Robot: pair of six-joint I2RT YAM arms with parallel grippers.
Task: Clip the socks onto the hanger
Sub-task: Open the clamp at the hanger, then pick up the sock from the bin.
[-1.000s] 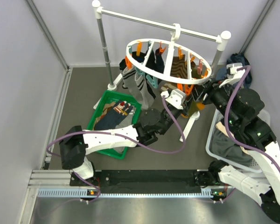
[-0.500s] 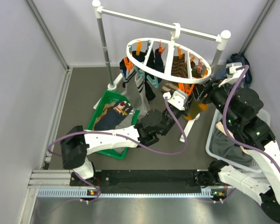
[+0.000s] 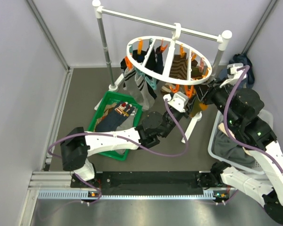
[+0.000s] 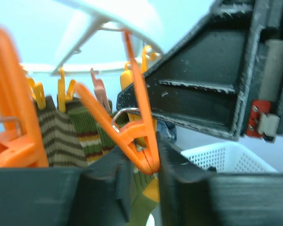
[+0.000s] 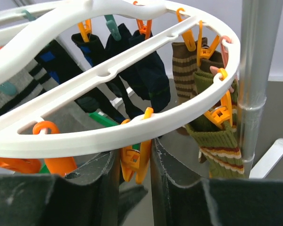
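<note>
The white ring hanger [image 3: 166, 63] hangs from the rail with several socks clipped on: navy [image 5: 148, 75], brown striped [image 5: 183, 70], olive striped [image 5: 221, 146]. My left gripper [image 4: 146, 157] is up under the ring's near rim, shut on an olive striped sock [image 4: 148, 190]; the sock's top sits at the tip of an orange clip [image 4: 132, 127]. My right gripper [image 5: 134, 160] reaches in from the right under the rim [image 5: 132, 129], shut on the handles of an orange clip [image 5: 137, 162]. From above, both grippers meet below the rim, left [image 3: 179, 100], right [image 3: 203, 92].
A green basket [image 3: 100, 104] on the floor left of the hanger holds more socks [image 3: 117, 115]. A white lattice basket [image 3: 213, 141] with dark cloth stands at the right. The rail stand's post [image 5: 257, 80] and foot [image 3: 194, 125] are close to the grippers.
My right gripper's jaws have closed in on the orange clip. The left gripper has stayed at about the same height, and the hanger hangs about where it did.
</note>
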